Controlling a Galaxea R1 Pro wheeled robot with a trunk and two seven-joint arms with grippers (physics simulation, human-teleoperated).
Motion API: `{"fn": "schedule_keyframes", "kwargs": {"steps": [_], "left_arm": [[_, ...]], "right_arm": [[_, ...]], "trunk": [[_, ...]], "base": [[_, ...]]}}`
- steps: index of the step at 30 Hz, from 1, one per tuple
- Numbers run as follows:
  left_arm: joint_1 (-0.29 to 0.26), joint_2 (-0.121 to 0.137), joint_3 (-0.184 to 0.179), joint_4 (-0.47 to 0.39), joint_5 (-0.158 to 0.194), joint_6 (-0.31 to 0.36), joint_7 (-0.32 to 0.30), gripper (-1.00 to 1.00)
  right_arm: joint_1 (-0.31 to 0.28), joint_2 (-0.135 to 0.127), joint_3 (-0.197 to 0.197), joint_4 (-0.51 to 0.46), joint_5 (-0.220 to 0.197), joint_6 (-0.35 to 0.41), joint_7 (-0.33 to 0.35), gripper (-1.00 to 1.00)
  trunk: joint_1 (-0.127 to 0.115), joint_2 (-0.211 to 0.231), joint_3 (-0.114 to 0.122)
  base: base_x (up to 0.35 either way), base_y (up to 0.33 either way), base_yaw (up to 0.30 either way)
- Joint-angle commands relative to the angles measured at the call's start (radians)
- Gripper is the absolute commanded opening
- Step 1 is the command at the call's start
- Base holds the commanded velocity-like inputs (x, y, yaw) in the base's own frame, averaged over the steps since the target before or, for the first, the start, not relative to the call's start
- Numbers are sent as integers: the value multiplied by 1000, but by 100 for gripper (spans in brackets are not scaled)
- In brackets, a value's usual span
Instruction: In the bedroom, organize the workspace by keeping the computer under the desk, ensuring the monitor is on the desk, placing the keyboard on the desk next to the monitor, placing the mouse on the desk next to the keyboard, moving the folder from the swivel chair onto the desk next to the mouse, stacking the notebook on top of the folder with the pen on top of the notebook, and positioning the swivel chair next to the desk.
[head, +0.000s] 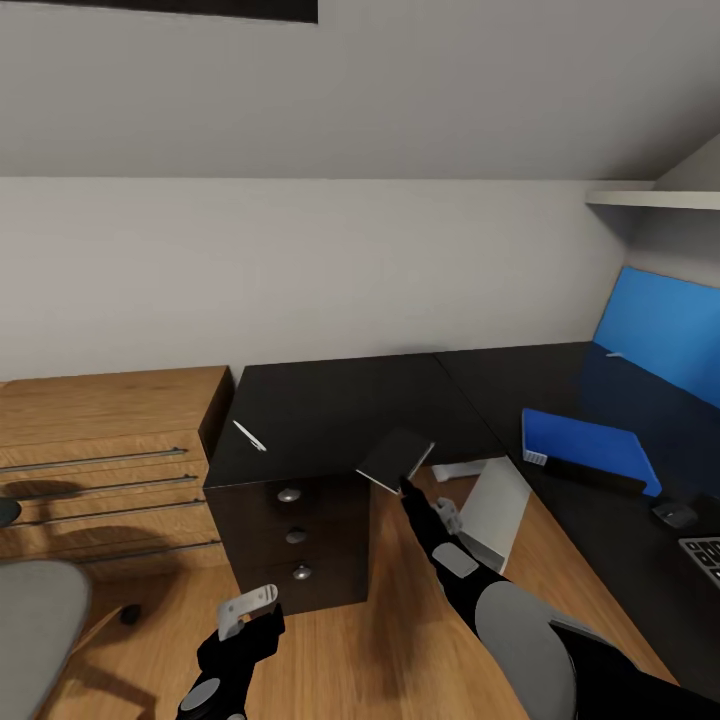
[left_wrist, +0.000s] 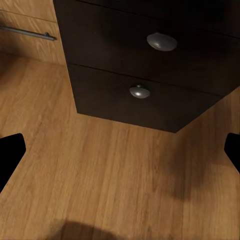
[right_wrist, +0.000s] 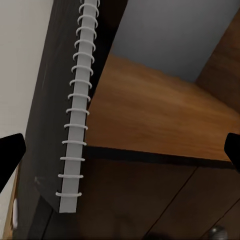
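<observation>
The dark grey notebook (head: 395, 458) lies tilted on the near corner of the black desk (head: 340, 400), part of it overhanging the edge. My right gripper (head: 405, 486) reaches up to its near edge. In the right wrist view the gripper (right_wrist: 120, 150) is open, with the notebook's spiral binding (right_wrist: 75, 125) between its fingers. The white pen (head: 248, 436) lies on the desk above the drawer unit (head: 300, 535). The blue folder (head: 590, 448), mouse (head: 675, 514) and keyboard (head: 705, 558) sit on the desk's right wing. My left gripper (head: 246, 606) hangs open and empty low before the drawers (left_wrist: 150, 70). The swivel chair's grey seat (head: 35, 625) shows at lower left. The monitor is out of view.
A light wooden drawer chest (head: 100, 450) stands left of the desk. A blue wall panel (head: 665, 335) rises behind the right wing, under a white shelf (head: 650, 198). A pale grey slab (head: 495, 512) stands under the desk; computer or leg, I cannot tell. Wooden floor (left_wrist: 110, 180) lies below.
</observation>
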Motion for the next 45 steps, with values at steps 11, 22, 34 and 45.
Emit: {"fn": "schedule_keyframes", "kwargs": {"steps": [11, 22, 34, 45], "left_arm": [[-1, 1, -2, -1, 4, 3, 6, 100], [-1, 1, -2, -1, 6, 3, 6, 100], [-1, 0, -2, 0, 7, 3, 6, 100], [-1, 1, -2, 0, 7, 3, 7, 100]], "right_arm": [[-1, 0, -5, 1, 2, 7, 5, 100], [-1, 0, -5, 1, 3, 8, 5, 100], [-1, 0, -7, 0, 2, 6, 4, 100], [-1, 0, -7, 0, 3, 3, 3, -100]], "trunk": [[0, -1, -1], [0, -1, -1], [0, -1, -1], [0, -1, -1]], "base": [[29, 45, 0], [22, 28, 0], [61, 38, 0], [2, 1, 0]]}}
